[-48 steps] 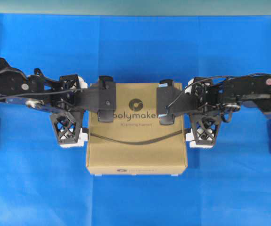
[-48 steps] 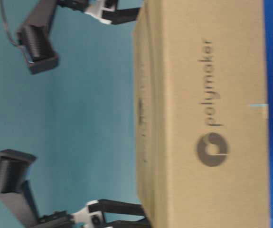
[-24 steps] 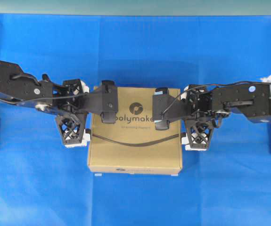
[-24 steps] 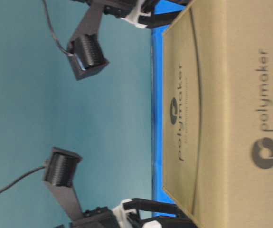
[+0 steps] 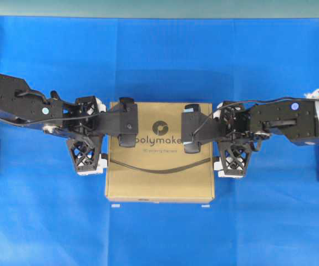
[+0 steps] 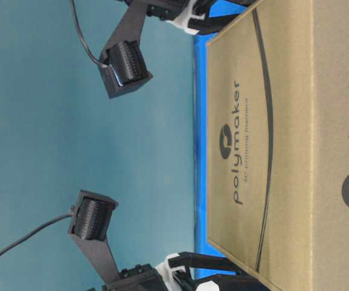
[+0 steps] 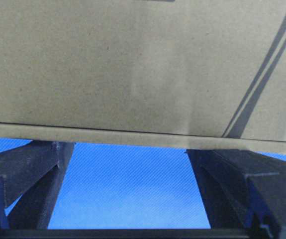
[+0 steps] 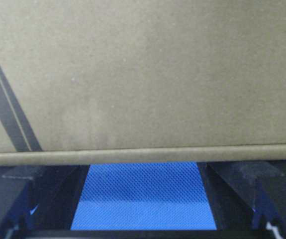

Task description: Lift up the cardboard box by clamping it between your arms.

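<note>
Cardboard box (image 5: pixel 159 172): flat, square, brown

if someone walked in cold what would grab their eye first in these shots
Probably the brown cardboard box with its dark polymaker logo, sitting mid-frame on the bright blue table cover in the overhead view. Next, the two black arms reaching in from either side, the left gripper and right gripper both open with fingers spread against the box's opposite sides. The wrist views are filled mostly with cardboard.
</note>
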`<state>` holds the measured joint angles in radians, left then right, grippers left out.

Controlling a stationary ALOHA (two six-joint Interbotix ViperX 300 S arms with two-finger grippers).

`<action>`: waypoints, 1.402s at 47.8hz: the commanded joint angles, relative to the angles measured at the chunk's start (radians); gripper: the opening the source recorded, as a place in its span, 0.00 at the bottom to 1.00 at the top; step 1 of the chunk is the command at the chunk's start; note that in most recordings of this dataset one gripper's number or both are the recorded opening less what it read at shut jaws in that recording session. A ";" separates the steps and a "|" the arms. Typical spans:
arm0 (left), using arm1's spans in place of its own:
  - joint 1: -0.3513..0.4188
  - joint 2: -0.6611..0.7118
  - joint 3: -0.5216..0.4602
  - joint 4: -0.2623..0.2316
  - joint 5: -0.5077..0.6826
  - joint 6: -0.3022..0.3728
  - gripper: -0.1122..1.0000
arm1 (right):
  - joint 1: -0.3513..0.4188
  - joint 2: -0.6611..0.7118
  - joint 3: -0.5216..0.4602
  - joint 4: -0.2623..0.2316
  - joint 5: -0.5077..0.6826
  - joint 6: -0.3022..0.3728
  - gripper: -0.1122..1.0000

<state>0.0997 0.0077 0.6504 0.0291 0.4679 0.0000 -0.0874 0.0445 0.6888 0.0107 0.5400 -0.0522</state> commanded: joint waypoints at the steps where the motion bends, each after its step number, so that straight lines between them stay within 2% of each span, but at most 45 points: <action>1: 0.008 -0.003 -0.011 -0.003 -0.058 -0.017 0.89 | -0.003 -0.037 -0.002 0.005 -0.054 0.031 0.99; 16: 0.009 -0.081 0.046 -0.003 -0.058 -0.017 0.89 | -0.025 -0.121 0.087 0.006 -0.130 0.034 0.99; 34: 0.008 -0.184 0.104 -0.003 -0.049 -0.020 0.89 | -0.026 -0.236 0.175 0.014 -0.137 0.058 0.99; 55: -0.002 -0.465 0.239 -0.006 -0.103 -0.020 0.89 | -0.026 -0.488 0.298 0.014 -0.144 0.115 0.99; 67: -0.003 -0.594 0.311 -0.003 -0.135 -0.034 0.89 | -0.026 -0.650 0.371 0.014 -0.222 0.117 0.99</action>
<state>0.0982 -0.5476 0.9557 0.0261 0.3497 -0.0307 -0.1120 -0.5584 1.0538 0.0230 0.3467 0.0583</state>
